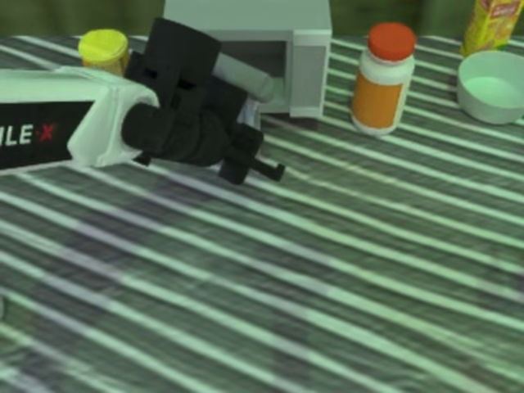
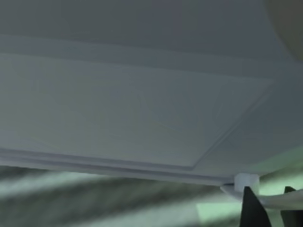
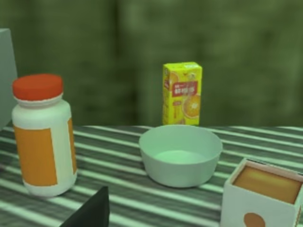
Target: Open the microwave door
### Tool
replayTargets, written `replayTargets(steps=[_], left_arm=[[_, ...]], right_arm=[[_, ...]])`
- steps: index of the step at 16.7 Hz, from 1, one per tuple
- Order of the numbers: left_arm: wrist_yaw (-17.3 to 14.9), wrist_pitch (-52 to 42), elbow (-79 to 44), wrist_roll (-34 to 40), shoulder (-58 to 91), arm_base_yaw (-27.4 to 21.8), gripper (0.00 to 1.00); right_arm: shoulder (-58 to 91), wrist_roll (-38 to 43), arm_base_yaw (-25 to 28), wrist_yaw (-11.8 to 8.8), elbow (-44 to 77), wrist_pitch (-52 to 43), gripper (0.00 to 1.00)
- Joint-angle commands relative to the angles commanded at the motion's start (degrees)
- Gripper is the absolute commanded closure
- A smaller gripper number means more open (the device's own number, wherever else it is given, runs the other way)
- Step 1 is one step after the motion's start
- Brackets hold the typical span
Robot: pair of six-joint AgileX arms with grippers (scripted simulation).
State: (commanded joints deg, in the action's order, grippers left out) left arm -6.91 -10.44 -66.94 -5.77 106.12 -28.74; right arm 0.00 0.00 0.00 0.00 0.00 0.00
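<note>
From the top view I have the pale grey boxy microwave at the far edge of the green-and-grey striped table, left of centre, its back cut off by the frame edge. Its flat pale grey windowed door is swung partly out from the cavity, but most of it lies under my left arm, so I only see a strip of its upper edge. My left gripper sits just in front of the microwave's lower front corner; its dark fingers poke out toward the right, and I cannot tell whether they are parted or clamped on anything. The left wrist view is filled by the door's grey framed panel very close up, with two dark fingertips cut off at the frame edge beside a small white tab. A yellow-lidded jar is half hidden behind the arm. Right of the microwave stands a white bottle with orange label and red cap, then a pale green bowl and a yellow juice carton, cropped. My right arm is out of the top view; its wrist view shows only a dark corner, plus a white box with an orange top, partly cut off
</note>
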Motion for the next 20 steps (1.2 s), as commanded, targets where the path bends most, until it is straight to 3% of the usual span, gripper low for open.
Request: replayTargets(steps=[9, 20], left_arm=[[0.0, 0.0, 0.0, 0.0, 0.0, 0.0, 1.0], [-2.9, -0.3, 1.4, -3.4, -1.1, 1.4, 1.0]], right_arm=[[0.0, 0.0, 0.0, 0.0, 0.0, 0.0, 0.0], [0.0, 0.0, 0.0, 0.0, 0.0, 0.0, 0.0]])
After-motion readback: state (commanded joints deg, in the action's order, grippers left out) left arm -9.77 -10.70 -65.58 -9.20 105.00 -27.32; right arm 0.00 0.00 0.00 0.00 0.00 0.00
